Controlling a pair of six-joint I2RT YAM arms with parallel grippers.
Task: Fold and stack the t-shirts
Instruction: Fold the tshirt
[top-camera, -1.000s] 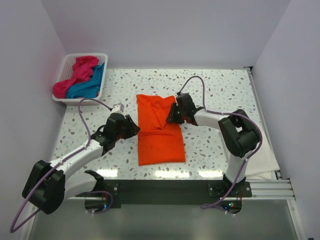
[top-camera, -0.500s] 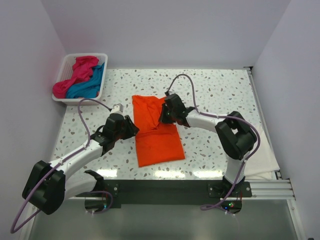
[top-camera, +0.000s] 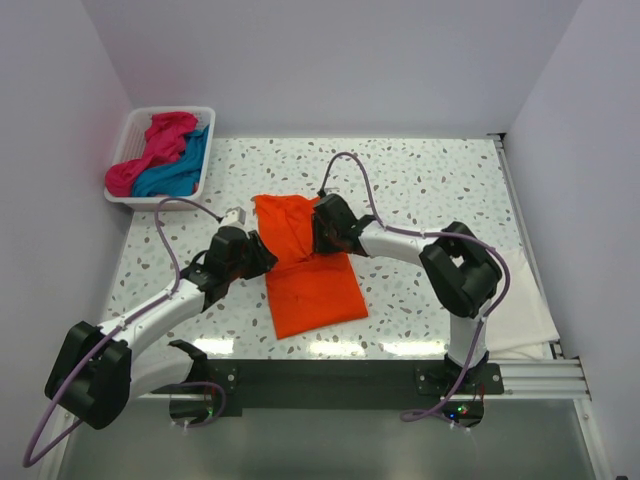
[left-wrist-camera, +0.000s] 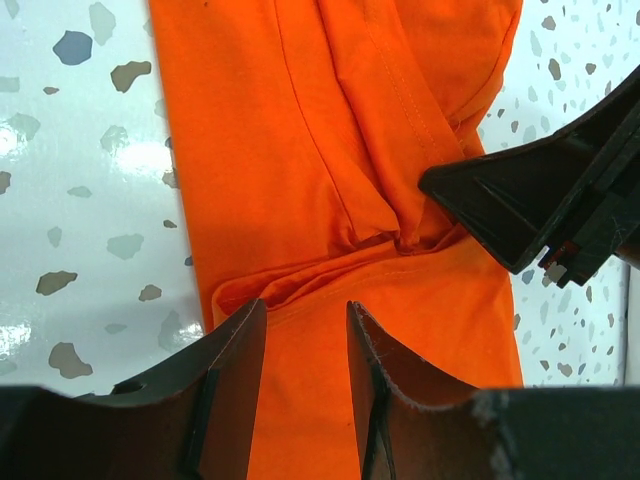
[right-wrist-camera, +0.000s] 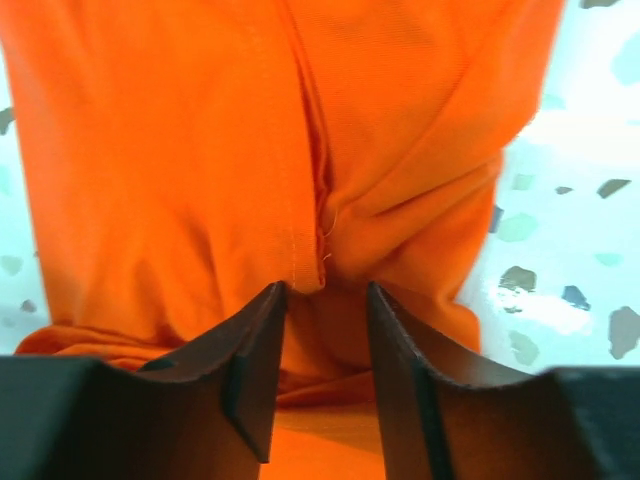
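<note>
Mid-table, nearer the front edge: orange t-shirt (top-camera: 305, 285) lies part folded, far half rumpled. I read the right gripper (right-wrist-camera: 325, 285) as opening over a gathered ridge of it. The left gripper (left-wrist-camera: 305, 310) sits at the shirt's left edge by the crease, fingers narrowly apart; whether it grips, I cannot tell. Far left corner: basket (top-camera: 128, 130) holding pink t-shirt (top-camera: 165, 130) and teal t-shirt (top-camera: 178, 172).

No text, label, brand or number can be read; the orange t-shirt (left-wrist-camera: 330, 150) just beyond the fingers (left-wrist-camera: 235, 365) of the left gripper (left-wrist-camera: 300, 312) is plain.

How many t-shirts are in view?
3. Orange t-shirt lying on the table; pink t-shirt and teal t-shirt bunched in the white basket, where more may be hidden.
</note>
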